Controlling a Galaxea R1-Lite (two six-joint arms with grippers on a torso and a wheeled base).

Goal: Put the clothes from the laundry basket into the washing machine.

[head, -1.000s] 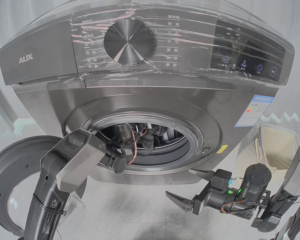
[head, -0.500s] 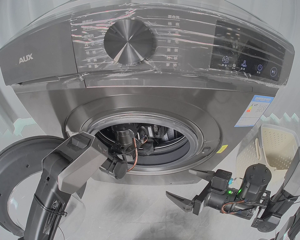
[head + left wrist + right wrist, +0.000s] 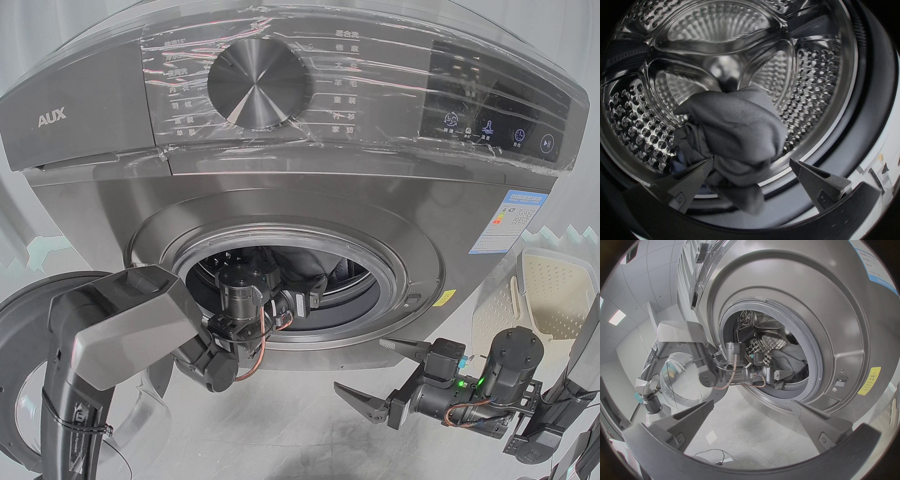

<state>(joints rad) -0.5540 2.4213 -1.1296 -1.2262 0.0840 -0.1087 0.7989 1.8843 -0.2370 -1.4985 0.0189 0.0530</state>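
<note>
A dark grey garment (image 3: pixel 740 125) lies bunched inside the washing machine's steel drum (image 3: pixel 718 22), one end hanging over the drum's front lip. In the head view the garment (image 3: pixel 300 259) shows behind the door seal (image 3: pixel 400 275). My left gripper (image 3: pixel 312 290) sits at the drum mouth, open, its fingertips (image 3: pixel 704 167) on either side of the cloth's hanging end without pinching it. My right gripper (image 3: pixel 362 369) hangs open and empty low in front of the machine, to the right of the opening. The cream laundry basket (image 3: pixel 550 294) stands at the far right.
The round glass door (image 3: pixel 25 350) stands swung open on the left, behind my left arm. Bare grey floor (image 3: pixel 281 419) lies in front of the machine. The control panel and dial (image 3: pixel 256 81) are above the opening.
My left arm has drawn back from deep in the drum to its mouth, and the grey garment now lies in the drum. The right arm has not moved.
</note>
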